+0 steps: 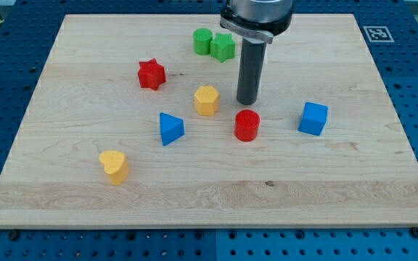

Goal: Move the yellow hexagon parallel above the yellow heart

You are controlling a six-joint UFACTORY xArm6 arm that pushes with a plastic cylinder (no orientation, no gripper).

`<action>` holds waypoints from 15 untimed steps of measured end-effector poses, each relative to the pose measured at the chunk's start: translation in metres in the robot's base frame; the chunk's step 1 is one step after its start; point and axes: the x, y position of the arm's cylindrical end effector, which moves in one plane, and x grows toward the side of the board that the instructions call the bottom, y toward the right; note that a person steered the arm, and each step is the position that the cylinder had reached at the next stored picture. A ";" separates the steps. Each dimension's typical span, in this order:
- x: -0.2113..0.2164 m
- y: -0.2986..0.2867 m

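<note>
The yellow hexagon (207,100) sits near the board's middle. The yellow heart (113,166) lies at the lower left, well apart from it. My tip (247,102) rests on the board just to the right of the yellow hexagon, with a small gap between them, and just above the red cylinder (247,125).
A blue triangle (170,128) lies between the hexagon and the heart. A red star (151,74) is at upper left. A green cylinder (203,41) and green star (223,47) sit at the top. A blue cube (313,118) is at right. The wooden board (339,181) lies on a blue perforated table.
</note>
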 end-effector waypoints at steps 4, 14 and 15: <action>0.014 -0.018; 0.005 -0.051; 0.005 -0.056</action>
